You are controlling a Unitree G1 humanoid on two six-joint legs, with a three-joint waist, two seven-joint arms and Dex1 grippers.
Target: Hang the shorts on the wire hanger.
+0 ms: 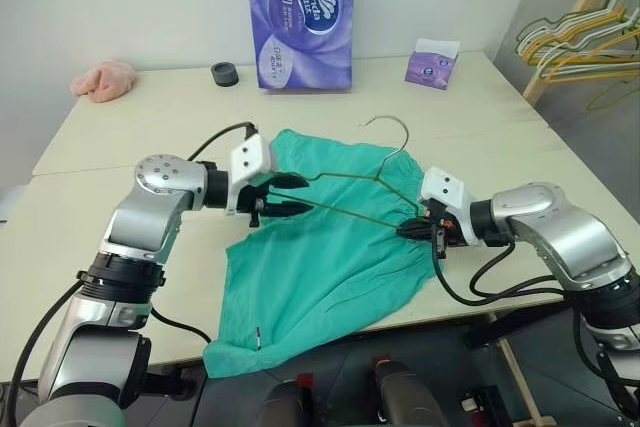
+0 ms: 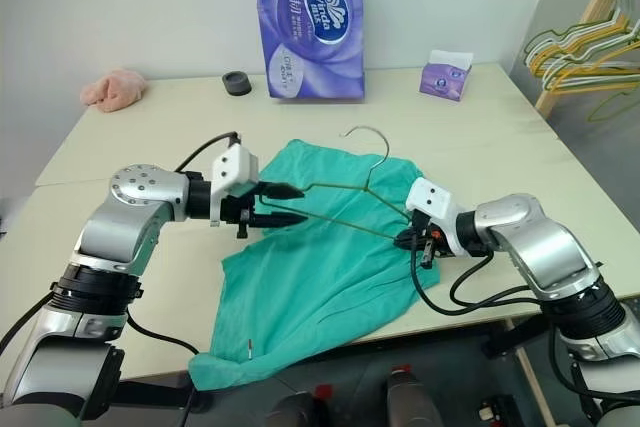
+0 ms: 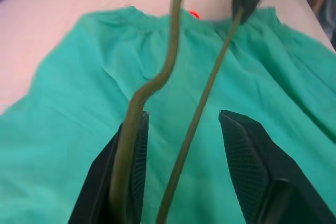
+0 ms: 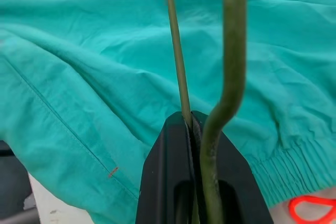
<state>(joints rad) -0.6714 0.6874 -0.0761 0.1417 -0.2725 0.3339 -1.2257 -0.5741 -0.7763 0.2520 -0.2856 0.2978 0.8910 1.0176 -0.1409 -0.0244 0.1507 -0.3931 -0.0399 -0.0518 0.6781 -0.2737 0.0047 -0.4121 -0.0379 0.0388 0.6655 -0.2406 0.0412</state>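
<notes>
Two head views give the same scene: the shorts lie spread flat on the pale table, one leg hanging over its near edge, and the wire hanger is held just above them between both arms. The left gripper sits at the hanger's left end with its fingers parted, the wire passing between them. The right gripper is at the hanger's right corner, fingers pressed together on the wire. The hook points toward the far side of the table. Farther back stand a purple tissue pack, a small purple box, a dark round object and a pink cloth lump. A white wall closes the room behind, and a wooden rack of hangers stands at the right.

From the left wrist, the spread black fingers frame two runs of hanger wire over green fabric; the orange tag shows at the gathered waistband beyond.

From the right wrist, the two fingers are clamped on the thin wire, the thicker bent wire running alongside, with the shorts' elastic waistband and an orange loop just past it.
</notes>
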